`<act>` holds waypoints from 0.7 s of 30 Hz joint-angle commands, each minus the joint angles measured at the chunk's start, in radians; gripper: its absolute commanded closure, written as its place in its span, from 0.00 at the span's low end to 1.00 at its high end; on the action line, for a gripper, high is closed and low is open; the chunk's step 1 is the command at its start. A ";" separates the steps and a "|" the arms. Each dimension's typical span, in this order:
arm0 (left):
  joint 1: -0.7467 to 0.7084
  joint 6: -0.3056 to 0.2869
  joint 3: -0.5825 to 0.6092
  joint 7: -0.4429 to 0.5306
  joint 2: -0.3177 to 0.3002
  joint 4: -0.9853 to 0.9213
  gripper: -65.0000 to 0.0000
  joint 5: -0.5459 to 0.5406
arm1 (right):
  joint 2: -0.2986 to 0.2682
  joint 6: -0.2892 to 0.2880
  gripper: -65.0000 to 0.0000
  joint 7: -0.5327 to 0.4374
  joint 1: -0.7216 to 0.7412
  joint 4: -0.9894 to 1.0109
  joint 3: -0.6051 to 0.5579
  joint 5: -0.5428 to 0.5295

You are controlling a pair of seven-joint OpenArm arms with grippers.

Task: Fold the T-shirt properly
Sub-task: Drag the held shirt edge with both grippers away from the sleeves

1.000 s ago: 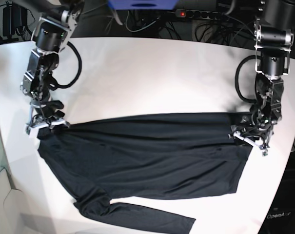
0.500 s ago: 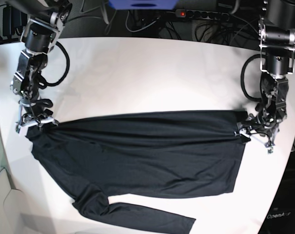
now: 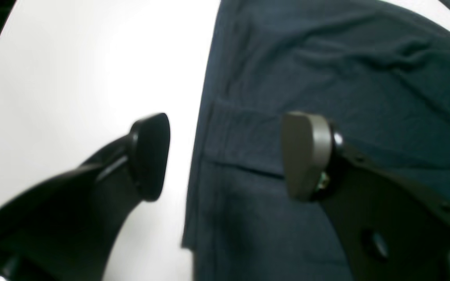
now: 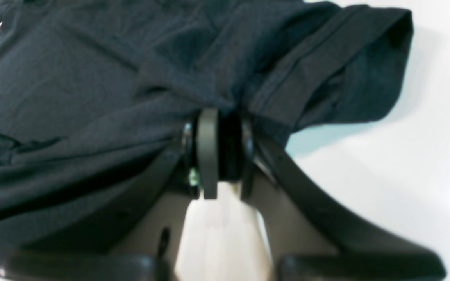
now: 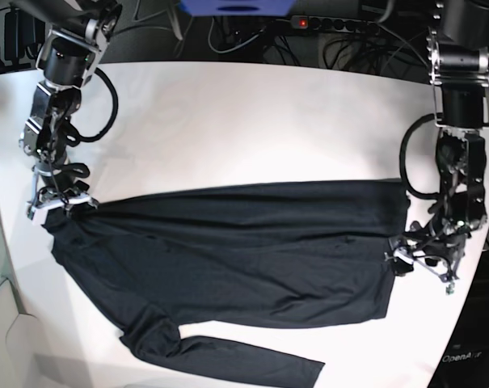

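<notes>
The T-shirt (image 5: 244,250) lies spread across the lower half of the white table (image 5: 252,121), its body running from nine o'clock to three o'clock in the base view, with one long sleeve trailing off toward six o'clock.

The right gripper (image 5: 60,202), at nine o'clock in the base view, is clenched on the garment's corner; the right wrist view shows its two pads (image 4: 208,152) pinching a bunched wad of cloth, with a hemmed fold flopping beyond them toward two o'clock. That grip probably anchors this end so the top edge stays taut and straight for the fold.

The left gripper (image 5: 426,259), at three o'clock, stands released. In the left wrist view its fingers (image 3: 305,156) are spread wide, one above the cloth and the other above bare table, straddling the shirt's stitched side edge without touching it as far as can be seen. It appears poised to take a fresh hold lower along that edge, though that is only a judgement.

The fabric is a thin, soft, dark charcoal knit, matte and unprinted. It drapes limply, forming shallow ripples that run lengthwise between the two grippers and gathering into tight pleats at the pinch. The hem shows a flat double-stitched band. The tabletop is smooth, hard and faintly glossy, so the cloth should slide easily across it.
</notes>
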State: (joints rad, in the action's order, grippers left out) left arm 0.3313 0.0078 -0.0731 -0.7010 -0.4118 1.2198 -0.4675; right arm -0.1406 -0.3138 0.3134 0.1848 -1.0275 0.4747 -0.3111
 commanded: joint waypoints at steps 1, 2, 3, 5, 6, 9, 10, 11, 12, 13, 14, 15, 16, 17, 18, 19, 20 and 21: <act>0.019 0.001 -0.004 0.007 -0.002 0.030 0.34 0.002 | -0.009 0.015 0.90 0.011 0.012 -0.012 0.002 0.010; 0.016 0.001 -0.003 -0.003 0.003 0.036 0.34 0.002 | -0.009 0.015 0.90 0.011 0.012 -0.014 0.002 0.010; 0.010 0.001 -0.001 -0.015 0.004 0.039 0.34 -0.001 | -0.009 0.015 0.90 0.011 0.011 -0.024 0.002 0.010; -0.030 0.001 0.003 -0.030 0.009 0.041 0.34 -0.003 | -0.004 0.015 0.90 0.011 -0.003 -0.080 -0.001 0.010; -0.048 0.001 0.006 -0.024 0.012 0.039 0.34 -0.003 | 0.003 0.015 0.90 0.011 -0.018 -0.109 -0.001 0.010; -0.079 0.001 0.020 0.010 0.050 0.022 0.34 0.011 | 0.014 0.015 0.90 0.011 -0.041 -0.210 -0.003 0.010; -0.090 0.001 0.022 0.019 0.055 0.013 0.34 0.020 | 0.019 0.015 0.90 0.013 -0.044 -0.233 -0.003 0.010; -0.097 0.001 0.022 0.024 0.061 0.004 0.34 0.031 | 0.028 0.015 0.90 0.016 -0.052 -0.256 -0.003 0.010; -0.103 0.001 0.022 0.030 0.069 -0.004 0.34 0.042 | 0.034 0.015 0.90 0.016 -0.060 -0.276 -0.003 0.010; -0.111 0.001 0.022 0.031 0.078 -0.013 0.34 0.056 | 0.035 0.015 0.90 0.016 -0.064 -0.291 -0.003 0.010; -0.116 0.001 0.022 0.034 0.084 -0.024 0.34 0.072 | 0.035 0.015 0.90 0.016 -0.069 -0.302 -0.003 0.010; -0.116 0.001 0.022 0.045 0.092 -0.038 0.34 0.088 | 0.035 0.015 0.90 0.016 -0.069 -0.302 -0.003 0.010; -0.116 0.001 0.022 0.057 0.098 -0.053 0.34 0.105 | 0.035 0.015 0.90 0.016 -0.066 -0.300 -0.001 0.010; -0.116 0.001 0.022 0.068 0.098 -0.067 0.34 0.118 | 0.035 0.015 0.90 0.016 -0.066 -0.300 0.000 0.011; -0.116 0.001 0.022 0.076 0.098 -0.079 0.34 0.131 | 0.034 0.015 0.89 0.016 -0.066 -0.300 0.000 0.011; -0.116 -0.001 0.022 0.079 0.098 -0.093 0.34 0.137 | 0.029 0.015 0.87 0.016 -0.066 -0.300 0.000 0.013; -0.114 -0.001 0.020 0.079 0.098 -0.107 0.34 0.143 | 0.020 0.015 0.85 0.016 -0.064 -0.297 0.002 0.013; -0.111 -0.001 0.020 0.080 0.095 -0.120 0.34 0.143 | 0.017 0.015 0.82 0.014 -0.064 -0.287 0.002 0.013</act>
State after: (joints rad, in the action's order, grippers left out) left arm 0.2089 -0.0013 -0.0483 -0.5911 -0.3023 1.0985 -0.3248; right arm -0.1066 -0.2920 0.3508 0.1020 -1.2991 0.4747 -0.2928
